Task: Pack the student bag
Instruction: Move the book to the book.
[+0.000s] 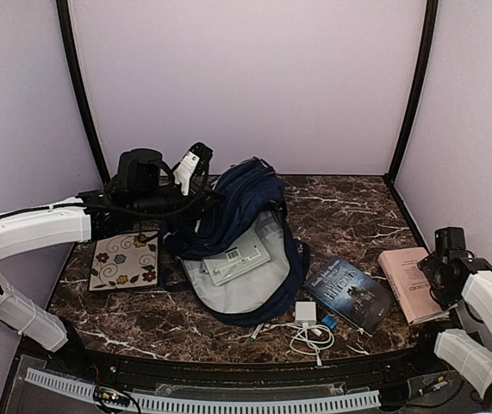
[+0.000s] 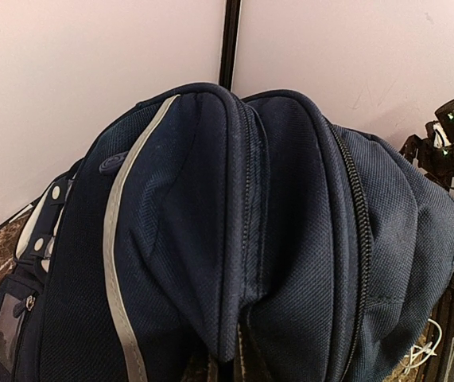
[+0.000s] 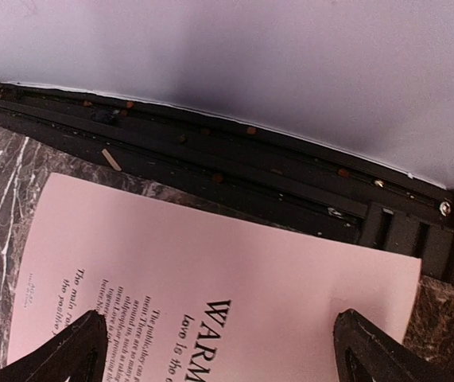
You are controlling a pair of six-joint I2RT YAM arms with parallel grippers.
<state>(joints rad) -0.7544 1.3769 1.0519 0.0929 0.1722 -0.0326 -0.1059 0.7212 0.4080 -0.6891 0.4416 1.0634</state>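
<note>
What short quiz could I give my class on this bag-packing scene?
1. True or false: the left end effector is shut on the large navy blue fabric backpack.
2. The right end effector, poised over the pink paperback book, is: A) open, B) shut on the book, C) out of view.
3. What colour is the backpack's lining?
Key: 1 true; 2 A; 3 grey.
</note>
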